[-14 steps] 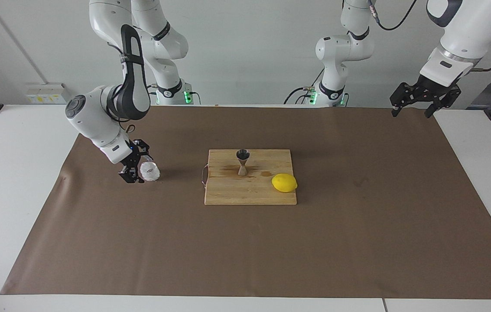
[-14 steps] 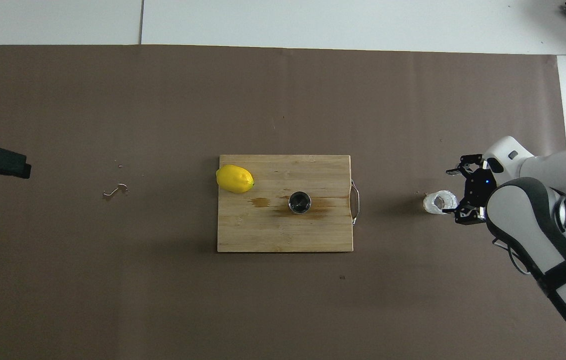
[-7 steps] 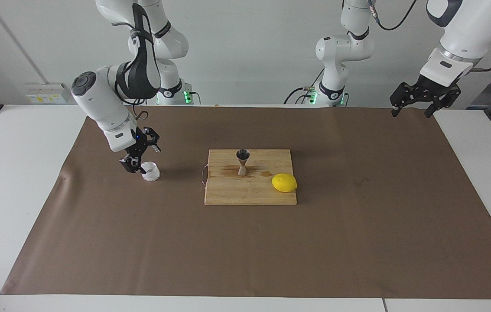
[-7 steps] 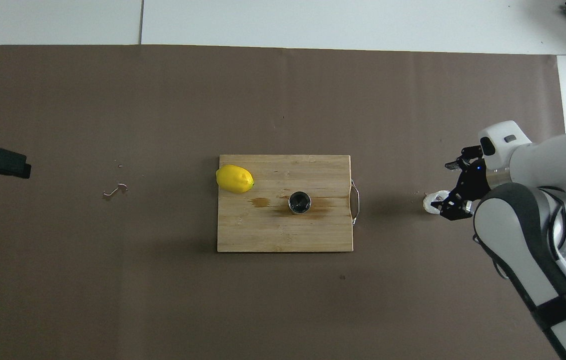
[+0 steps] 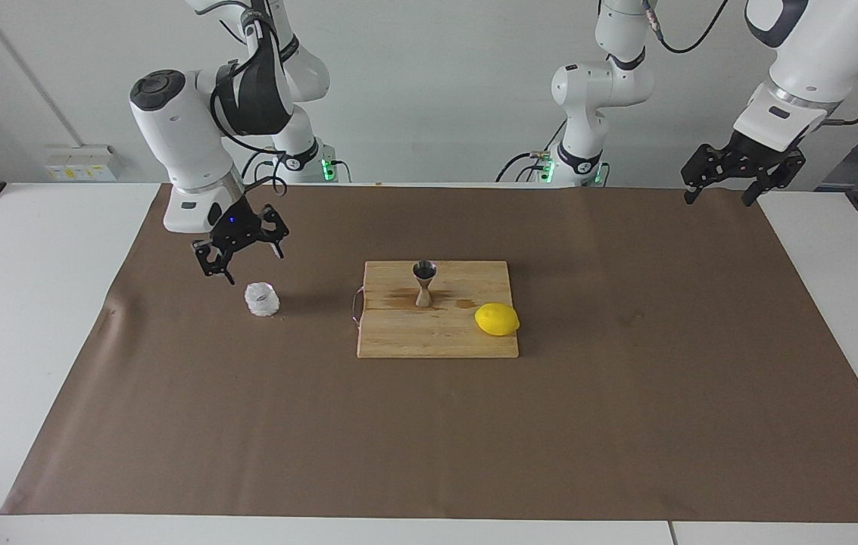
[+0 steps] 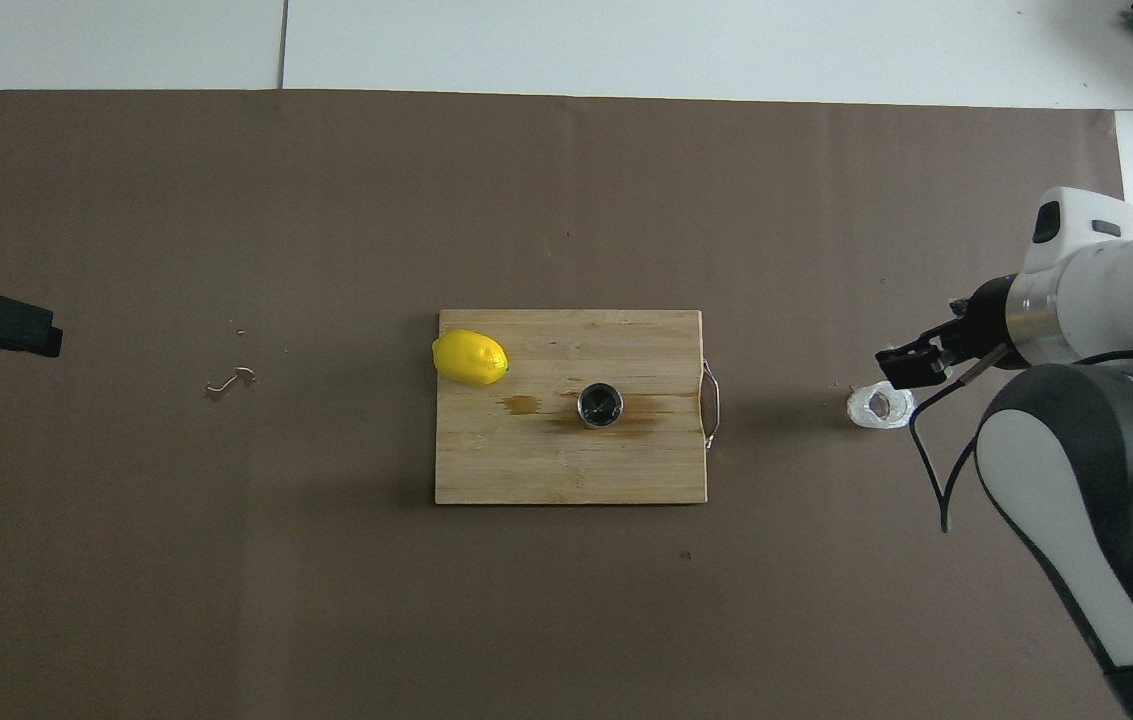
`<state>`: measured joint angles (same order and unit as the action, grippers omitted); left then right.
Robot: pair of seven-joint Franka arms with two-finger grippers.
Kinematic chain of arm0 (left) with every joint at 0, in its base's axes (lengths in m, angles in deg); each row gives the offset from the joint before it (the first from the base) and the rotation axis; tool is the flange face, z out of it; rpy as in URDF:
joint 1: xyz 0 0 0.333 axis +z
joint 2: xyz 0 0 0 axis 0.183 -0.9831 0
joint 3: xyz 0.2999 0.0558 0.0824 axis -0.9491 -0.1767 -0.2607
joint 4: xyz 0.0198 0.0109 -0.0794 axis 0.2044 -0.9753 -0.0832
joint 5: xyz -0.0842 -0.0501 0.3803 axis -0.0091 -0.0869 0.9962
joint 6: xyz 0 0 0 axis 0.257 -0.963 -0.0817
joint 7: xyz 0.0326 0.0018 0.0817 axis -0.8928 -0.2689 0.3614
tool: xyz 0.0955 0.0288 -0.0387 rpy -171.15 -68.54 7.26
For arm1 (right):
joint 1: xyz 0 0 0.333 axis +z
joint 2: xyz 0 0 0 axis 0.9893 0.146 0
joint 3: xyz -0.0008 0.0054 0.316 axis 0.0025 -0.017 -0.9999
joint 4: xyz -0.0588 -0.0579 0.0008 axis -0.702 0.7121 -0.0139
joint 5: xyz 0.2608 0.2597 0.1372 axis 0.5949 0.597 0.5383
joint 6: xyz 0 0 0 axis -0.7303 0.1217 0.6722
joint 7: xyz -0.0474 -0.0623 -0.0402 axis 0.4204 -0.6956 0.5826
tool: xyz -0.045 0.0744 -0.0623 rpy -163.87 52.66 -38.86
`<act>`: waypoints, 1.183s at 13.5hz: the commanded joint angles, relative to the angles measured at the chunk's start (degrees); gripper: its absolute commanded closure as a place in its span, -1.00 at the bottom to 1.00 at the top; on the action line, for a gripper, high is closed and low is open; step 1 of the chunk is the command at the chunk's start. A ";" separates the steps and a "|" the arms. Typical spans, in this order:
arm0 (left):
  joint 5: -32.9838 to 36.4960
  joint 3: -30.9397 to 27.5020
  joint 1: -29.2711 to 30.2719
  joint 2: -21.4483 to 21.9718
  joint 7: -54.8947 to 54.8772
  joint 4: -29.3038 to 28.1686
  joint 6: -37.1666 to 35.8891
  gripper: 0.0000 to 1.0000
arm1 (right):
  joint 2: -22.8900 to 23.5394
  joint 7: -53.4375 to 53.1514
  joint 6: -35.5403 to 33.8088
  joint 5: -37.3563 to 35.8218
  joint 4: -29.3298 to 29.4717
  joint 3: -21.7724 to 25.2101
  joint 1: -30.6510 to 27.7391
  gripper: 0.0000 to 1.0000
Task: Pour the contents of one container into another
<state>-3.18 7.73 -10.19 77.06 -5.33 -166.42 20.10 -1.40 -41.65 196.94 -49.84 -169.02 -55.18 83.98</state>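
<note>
The small bumpy clear glass cup (image 5: 262,299) (image 6: 881,407) stands upright on the brown paper toward the right arm's end of the table. My right gripper (image 5: 243,261) (image 6: 901,365) hangs open in the air just above it and holds nothing. The slim metal jigger (image 5: 424,282) (image 6: 600,405) stands upright on the wooden cutting board (image 5: 436,341) (image 6: 546,470) at the table's middle. My left gripper (image 5: 718,200) (image 6: 26,335) waits raised and open over the paper's edge at the left arm's end.
A yellow lemon (image 5: 497,319) (image 6: 469,357) lies on the board's corner toward the left arm's end. Wet brown stains mark the board around the jigger. A small spill mark (image 6: 231,380) sits on the paper toward the left arm's end.
My right gripper lifted from beside the glass cup and swung upright above it, leaving the cup standing on the paper. The left arm has not moved.
</note>
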 commanded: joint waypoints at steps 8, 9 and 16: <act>-0.70 -0.33 0.17 0.81 -0.62 -0.92 1.01 -1.00 | 1.68 -41.31 -15.71 -5.06 15.04 -0.30 -1.15 -1.00; -0.70 -0.33 0.17 0.81 -0.62 -0.92 0.93 -1.00 | 1.59 -41.41 -16.59 -5.06 15.39 -0.30 -1.24 -1.00; -0.70 -0.41 1.05 0.90 -0.71 -0.92 0.49 -1.00 | -0.87 -38.61 -20.65 -4.97 15.31 0.14 -1.50 -1.00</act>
<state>-3.18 7.44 -9.46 77.07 -5.34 -166.42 20.12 -1.90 -81.42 177.21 -53.53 -154.16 -55.00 82.75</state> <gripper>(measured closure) 0.000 0.000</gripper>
